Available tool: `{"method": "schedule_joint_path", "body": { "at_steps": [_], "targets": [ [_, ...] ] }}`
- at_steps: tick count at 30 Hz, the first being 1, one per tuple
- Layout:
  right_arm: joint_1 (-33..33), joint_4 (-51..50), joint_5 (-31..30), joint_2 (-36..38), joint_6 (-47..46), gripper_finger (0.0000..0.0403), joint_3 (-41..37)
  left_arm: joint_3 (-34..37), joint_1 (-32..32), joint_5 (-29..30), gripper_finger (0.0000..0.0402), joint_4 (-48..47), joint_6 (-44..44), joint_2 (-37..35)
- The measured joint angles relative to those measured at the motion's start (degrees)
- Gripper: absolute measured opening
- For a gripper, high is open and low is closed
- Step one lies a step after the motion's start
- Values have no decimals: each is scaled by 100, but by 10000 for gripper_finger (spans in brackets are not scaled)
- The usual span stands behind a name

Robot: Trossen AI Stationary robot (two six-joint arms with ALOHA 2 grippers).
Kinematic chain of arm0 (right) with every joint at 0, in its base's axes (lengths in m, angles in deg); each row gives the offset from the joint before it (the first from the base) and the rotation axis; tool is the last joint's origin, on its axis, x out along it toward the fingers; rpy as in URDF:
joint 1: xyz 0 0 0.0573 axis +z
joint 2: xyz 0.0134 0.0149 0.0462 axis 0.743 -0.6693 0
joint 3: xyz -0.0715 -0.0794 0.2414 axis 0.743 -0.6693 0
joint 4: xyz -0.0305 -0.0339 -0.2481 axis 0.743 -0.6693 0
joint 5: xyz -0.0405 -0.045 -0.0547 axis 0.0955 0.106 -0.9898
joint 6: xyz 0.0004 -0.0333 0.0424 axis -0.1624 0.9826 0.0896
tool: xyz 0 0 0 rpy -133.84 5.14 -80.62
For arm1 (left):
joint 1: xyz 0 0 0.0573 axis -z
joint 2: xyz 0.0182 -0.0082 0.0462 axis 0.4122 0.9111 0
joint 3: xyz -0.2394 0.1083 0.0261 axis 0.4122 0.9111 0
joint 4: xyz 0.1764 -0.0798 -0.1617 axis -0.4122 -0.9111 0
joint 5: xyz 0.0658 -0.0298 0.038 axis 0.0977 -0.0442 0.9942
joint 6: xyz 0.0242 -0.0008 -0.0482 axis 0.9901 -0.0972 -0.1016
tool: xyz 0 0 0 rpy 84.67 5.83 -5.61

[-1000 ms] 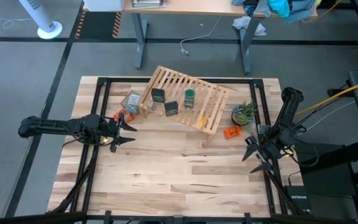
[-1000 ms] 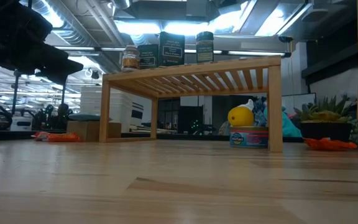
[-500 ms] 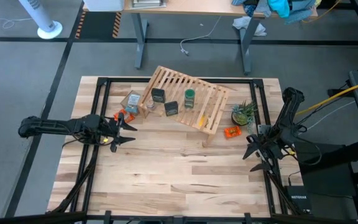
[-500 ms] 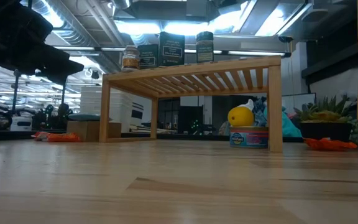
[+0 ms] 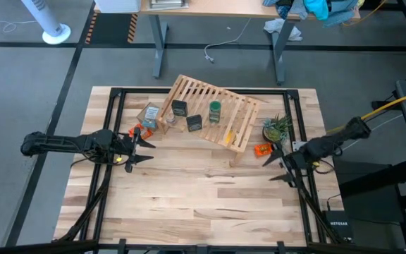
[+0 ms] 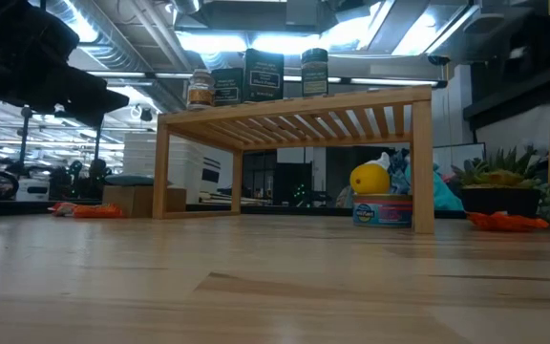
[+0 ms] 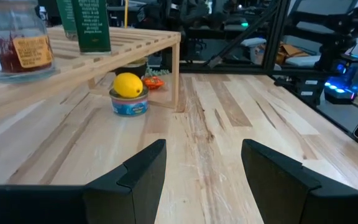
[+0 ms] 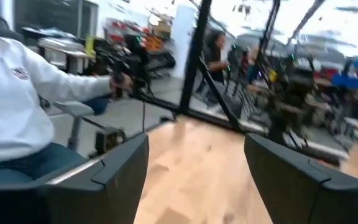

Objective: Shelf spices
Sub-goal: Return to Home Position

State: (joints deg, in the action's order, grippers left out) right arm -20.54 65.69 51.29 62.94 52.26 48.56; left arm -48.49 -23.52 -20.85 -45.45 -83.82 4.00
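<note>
Your left pincer (image 5: 146, 151) hangs low over the left side of the table (image 5: 210, 204) and points toward the middle. Its two fingers (image 7: 143, 169) are spread wide and hold nothing. Your right pincer (image 5: 275, 164) is over the right side of the table. Its fingers (image 8: 120, 163) are wide apart too, and it holds nothing.

The shelf (image 5: 231, 116) stands slantwise at the far middle of the table. All four jars stand upright on top of it. The little glass jar (image 5: 169, 120) is at the left end. The dark jar (image 5: 180, 108) is just beside it, toward the back. The second dark jar (image 5: 194, 123) is near the front edge. The green jar (image 5: 215, 110) is to the right of both, near the middle.

A lemon (image 6: 370, 179) sits on a small tin (image 6: 382, 210) under the right end of the shelf.

A cardboard box (image 5: 149, 115) is just beside the shelf's left end. An orange piece (image 5: 138, 132) lies between that box and your left pincer, close to the fingertips. A small plant (image 5: 277, 128) stands by the shelf's right end. A second orange piece (image 5: 263, 149) lies just in front of the plant, near your right pincer.

In the right wrist view, a person in a white top (image 8: 11, 106) sits beyond the table.
</note>
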Motion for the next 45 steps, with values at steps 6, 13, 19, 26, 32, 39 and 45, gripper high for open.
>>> {"method": "schedule_joint_path", "body": {
  "at_steps": [6, 13, 19, 26, 32, 39, 45],
  "targets": [
    [-1245, -465, 1317, -2, -801, 270, -2, 0, 1, -2, 202, 2, -21, 2],
    [-2168, -470, 1499, -2, -632, 270, -4, 0, 2, -2, 202, 385, 317, 1],
    [-2669, -422, 2015, -2, -664, 270, -4, 0, -41, 123, 202, 615, 950, 2],
    [-2790, -418, 2109, -4, -665, 270, -7, 2, -434, 433, 202, 787, 1307, 0],
    [-2789, -414, 2206, -4, -665, 270, -7, 1, -931, 115, 202, 606, 1072, 0],
    [-2787, -417, 2200, -10, -833, 270, -7, 0, -1243, -274, 202, -52, 603, 23],
    [-2787, -421, 2197, -208, -991, 270, -7, 0, -1261, -301, 202, -48, 548, 85]
  ]
}}
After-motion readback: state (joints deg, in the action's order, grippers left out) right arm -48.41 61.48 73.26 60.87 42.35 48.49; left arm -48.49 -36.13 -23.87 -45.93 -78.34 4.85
